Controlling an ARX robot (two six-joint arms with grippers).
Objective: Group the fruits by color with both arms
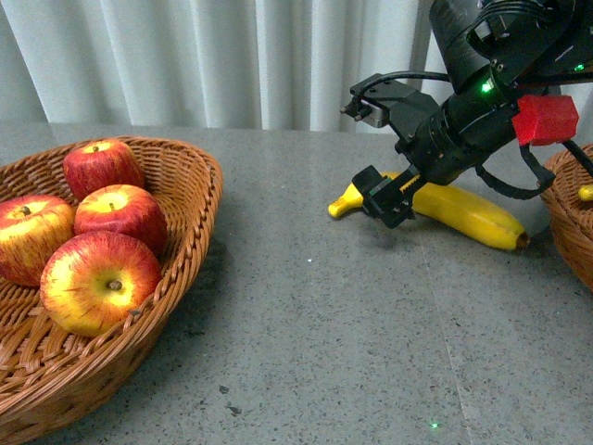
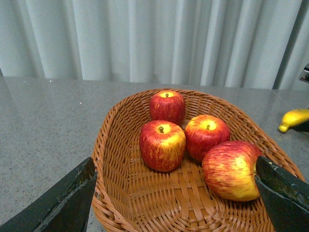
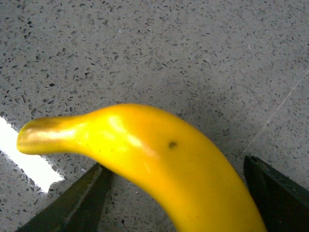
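— Where's the banana (image 1: 463, 212)?
— Lying on the grey surface (image 1: 334, 315) at the right, the right claw (image 1: 389, 197) spread wide over its stem end.
— And the apples (image 1: 97, 278)?
— Four sit in the left basket (image 1: 190, 185); the left claw (image 2: 174, 193) is wide too, empty.

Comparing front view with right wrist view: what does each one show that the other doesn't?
Only the front view shows the left basket holding four apples, the right arm, its red block, and a second basket's edge. Only the right wrist view shows a small dark spot on the banana's skin and the open right gripper straddling it. Both share the banana lying on the speckled grey table.
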